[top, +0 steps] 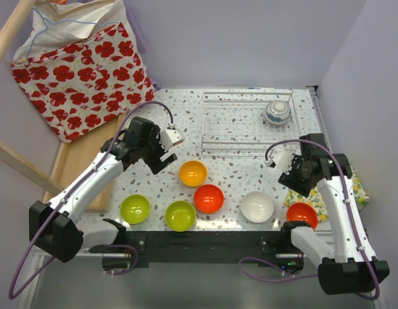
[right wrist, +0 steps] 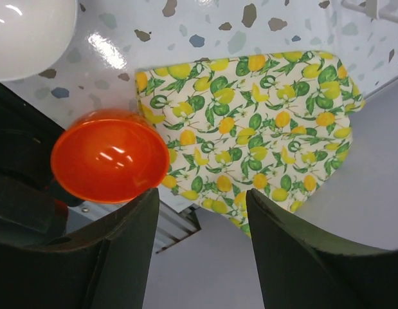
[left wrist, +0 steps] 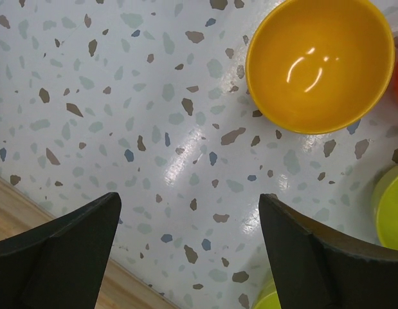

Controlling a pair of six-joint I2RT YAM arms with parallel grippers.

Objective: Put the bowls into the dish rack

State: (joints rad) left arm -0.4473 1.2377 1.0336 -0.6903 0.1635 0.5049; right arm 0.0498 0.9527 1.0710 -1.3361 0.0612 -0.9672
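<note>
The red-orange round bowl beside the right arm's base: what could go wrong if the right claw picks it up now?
1. The red-orange round bowl rests partly on the lemon-print cloth at the near edge of the speckled table; a nudge might tip it off.
2. The open right claw might pinch the cloth together with the rim.

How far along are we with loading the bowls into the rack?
Done: one blue-patterned bowl sits in the dish rack. In hand: nothing; the left gripper and right gripper are both open and empty. Left: six bowls outside the rack: orange-yellow bowl, two lime green bowls, two red-orange bowls, white bowl.
</note>
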